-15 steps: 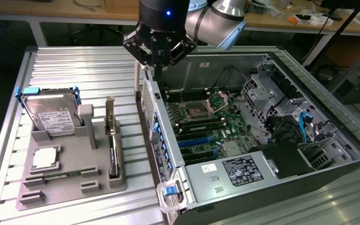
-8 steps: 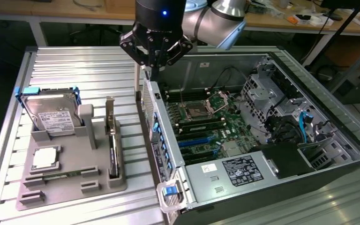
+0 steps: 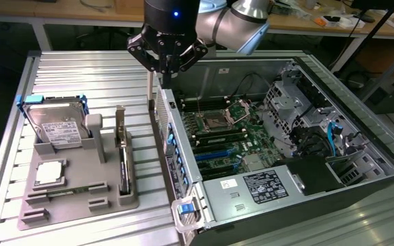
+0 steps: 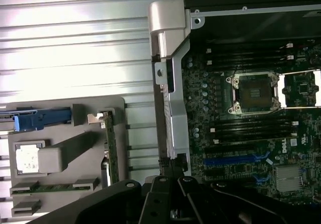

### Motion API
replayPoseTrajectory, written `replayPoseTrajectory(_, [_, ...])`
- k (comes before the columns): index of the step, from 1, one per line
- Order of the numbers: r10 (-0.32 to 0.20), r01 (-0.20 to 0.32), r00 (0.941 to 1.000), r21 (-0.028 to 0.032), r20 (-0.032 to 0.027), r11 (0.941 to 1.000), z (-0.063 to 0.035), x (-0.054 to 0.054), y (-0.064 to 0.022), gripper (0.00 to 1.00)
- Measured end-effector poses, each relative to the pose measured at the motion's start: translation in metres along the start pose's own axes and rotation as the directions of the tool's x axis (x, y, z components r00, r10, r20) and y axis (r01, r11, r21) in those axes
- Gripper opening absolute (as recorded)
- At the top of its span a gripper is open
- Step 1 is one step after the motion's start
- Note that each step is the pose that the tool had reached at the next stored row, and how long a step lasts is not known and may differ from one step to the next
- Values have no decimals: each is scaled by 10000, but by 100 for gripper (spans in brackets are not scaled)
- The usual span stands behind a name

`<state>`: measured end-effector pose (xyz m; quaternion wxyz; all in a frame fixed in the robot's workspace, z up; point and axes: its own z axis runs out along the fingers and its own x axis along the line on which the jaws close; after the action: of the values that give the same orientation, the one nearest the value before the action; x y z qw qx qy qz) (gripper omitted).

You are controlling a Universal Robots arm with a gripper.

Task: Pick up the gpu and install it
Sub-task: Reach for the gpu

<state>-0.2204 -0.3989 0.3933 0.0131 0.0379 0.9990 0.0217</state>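
Observation:
The gpu (image 3: 121,154) stands on its edge in a slot of the grey holder (image 3: 80,205), green board edge up and silver bracket toward the far end. The wrist view has the gpu (image 4: 111,151) beside the case wall. My gripper (image 3: 168,70) hangs over the far end of the open computer case's rear wall (image 3: 176,148), to the exterior view's right of the gpu and well above it. Its fingers are pressed together with nothing between them. In the wrist view the gripper (image 4: 170,180) sits over that same wall.
The holder also carries a silver hard drive (image 3: 57,127) in a blue frame, a square CPU chip (image 3: 49,173) and a memory stick (image 3: 60,192). Inside the case lie the motherboard (image 3: 228,136), its empty CPU socket (image 4: 253,91) and blue expansion slots (image 4: 235,159).

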Motion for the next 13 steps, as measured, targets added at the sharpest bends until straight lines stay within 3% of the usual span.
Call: replayPoseTrajectory(13, [0,0,10000,0,0,10000,-2,82,-6,11])
